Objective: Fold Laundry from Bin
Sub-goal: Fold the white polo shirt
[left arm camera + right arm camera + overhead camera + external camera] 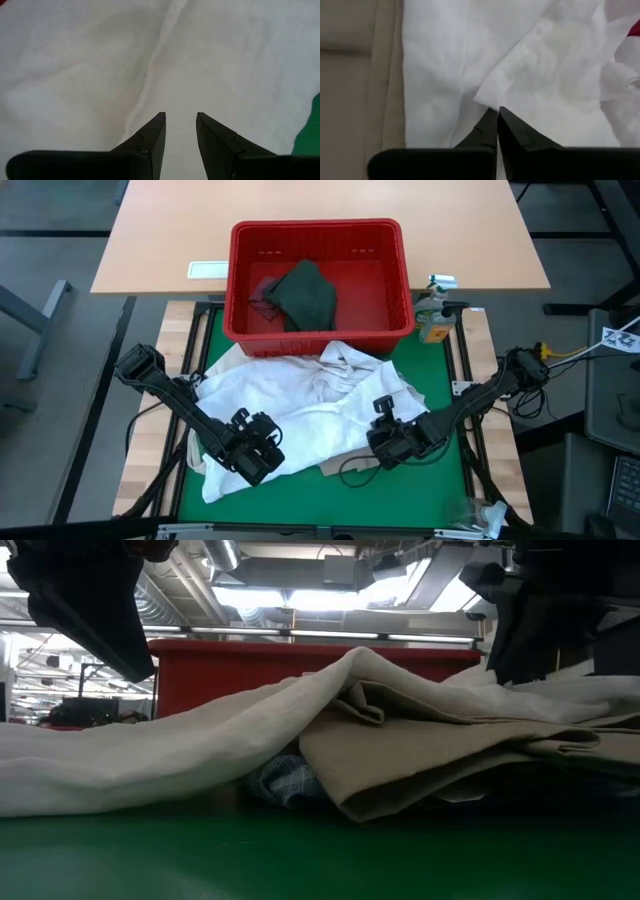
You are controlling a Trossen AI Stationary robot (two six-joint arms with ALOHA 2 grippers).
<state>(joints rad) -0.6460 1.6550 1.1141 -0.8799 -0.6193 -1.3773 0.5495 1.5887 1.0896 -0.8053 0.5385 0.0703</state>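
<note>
Blue-striped cloth (285, 783) — mostly hidden under white shirt (150, 750).

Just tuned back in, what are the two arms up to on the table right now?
Both arms are over the large white shirt, which lies spread on the green mat in front of the red bin. The right gripper has its fingers shut at a folded edge of the shirt; whether it has pinched the cloth is not clear. The left gripper hovers open over the shirt, holding nothing. A tan shirt lies under the white one, and a dark green-grey top sits in the bin.
</note>
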